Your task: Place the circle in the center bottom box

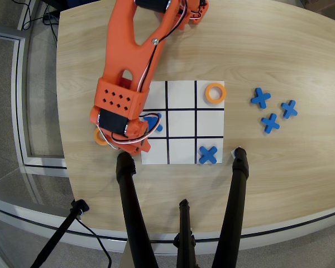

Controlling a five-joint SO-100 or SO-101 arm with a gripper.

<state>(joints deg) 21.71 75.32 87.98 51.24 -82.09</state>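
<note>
My orange arm reaches down across the table's left side, and its wrist block covers the spot left of the white board (181,89). My gripper (129,140) is under that block, but its fingers partly show past it, at the board's lower left corner. Of the circles lying there, only a sliver of one orange circle (99,137) shows at the block's left edge. Another orange circle (215,92) lies in the board's top right cell. The center bottom box (182,151) is bare white. A blue cross (155,123) in the left middle cell is partly covered by the arm.
A second blue cross (207,154) fills the bottom right cell. Three more blue crosses (270,123) lie on the wood to the right of the board. Black stand legs (238,167) rise at the table's near edge, one just below my gripper.
</note>
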